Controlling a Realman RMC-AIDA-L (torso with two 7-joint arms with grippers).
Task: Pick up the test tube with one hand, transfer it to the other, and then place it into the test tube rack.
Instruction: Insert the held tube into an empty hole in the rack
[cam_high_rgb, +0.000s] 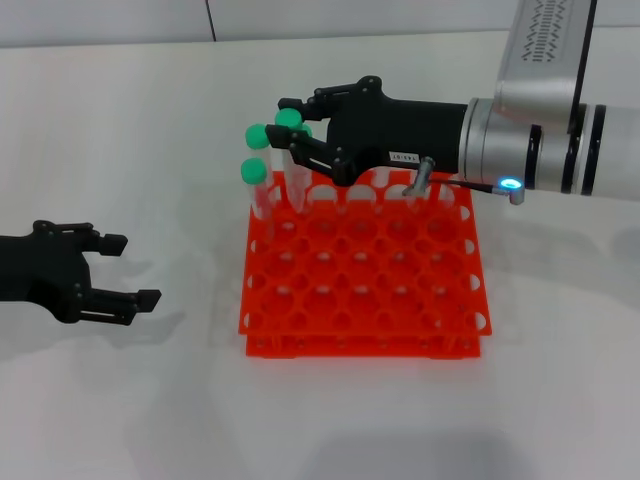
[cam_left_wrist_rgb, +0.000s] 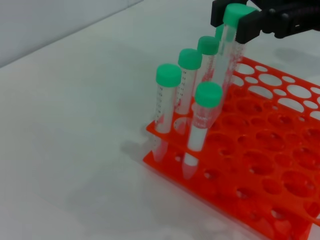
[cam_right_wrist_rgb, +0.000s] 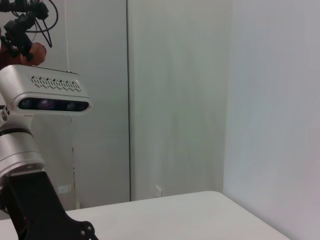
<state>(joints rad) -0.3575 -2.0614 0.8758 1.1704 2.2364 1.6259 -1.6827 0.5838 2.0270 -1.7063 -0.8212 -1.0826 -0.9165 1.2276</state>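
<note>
The orange-red test tube rack (cam_high_rgb: 362, 345) stands mid-table; it also shows in the left wrist view (cam_left_wrist_rgb: 260, 165). My right gripper (cam_high_rgb: 291, 124), the black one with the white label, reaches over the rack's back left corner. It is shut just below the green cap of the test tube (cam_high_rgb: 297, 186). The tube hangs upright with its lower end at the rack's second row from the back. In the left wrist view the right gripper (cam_left_wrist_rgb: 239, 21) grips the same tube (cam_left_wrist_rgb: 227, 52). My left gripper (cam_high_rgb: 138, 270) is open and empty, low over the table to the left of the rack.
Several other green-capped tubes (cam_left_wrist_rgb: 168, 76) stand in the rack's left corner holes; two of their caps (cam_high_rgb: 257, 137) show left of the held tube. The right wrist view shows a wall and a camera head (cam_right_wrist_rgb: 50, 97).
</note>
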